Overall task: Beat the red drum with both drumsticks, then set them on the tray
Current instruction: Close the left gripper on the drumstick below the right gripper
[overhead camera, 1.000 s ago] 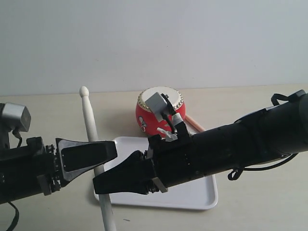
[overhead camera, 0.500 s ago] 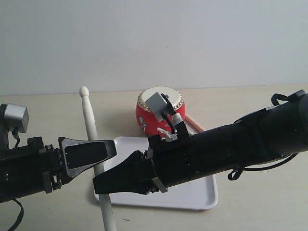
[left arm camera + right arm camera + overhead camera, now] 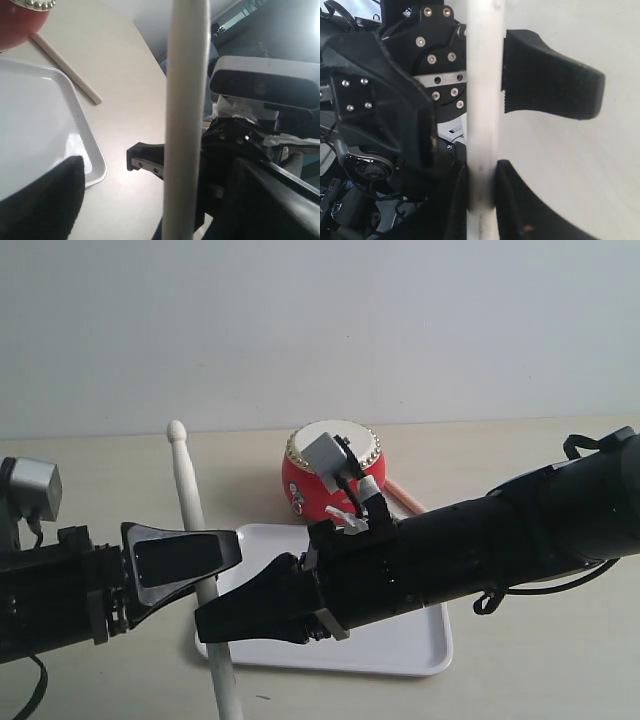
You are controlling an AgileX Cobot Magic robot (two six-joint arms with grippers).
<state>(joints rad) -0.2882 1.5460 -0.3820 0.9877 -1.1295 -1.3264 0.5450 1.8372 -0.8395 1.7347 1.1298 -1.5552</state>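
- the right gripper (image 3: 212, 625), reaching across the nine o'clock edge of the white tray (image 3: 410, 645), has its jaws clamped on a pale drumstick (image 3: 190, 505) whose rounded tip points toward twelve o'clock.
- the left gripper (image 3: 222, 558) has its jaws wide apart around the same stick, just above that grip; they seem not to touch it, though the view is poor.
- the red drum (image 3: 298, 480) stands on the tabletop (image 3: 540, 660) at the tray's twelve o'clock.
- a second drumstick (image 3: 405, 498) lies on the tabletop at the drum's four o'clock, off the tray.
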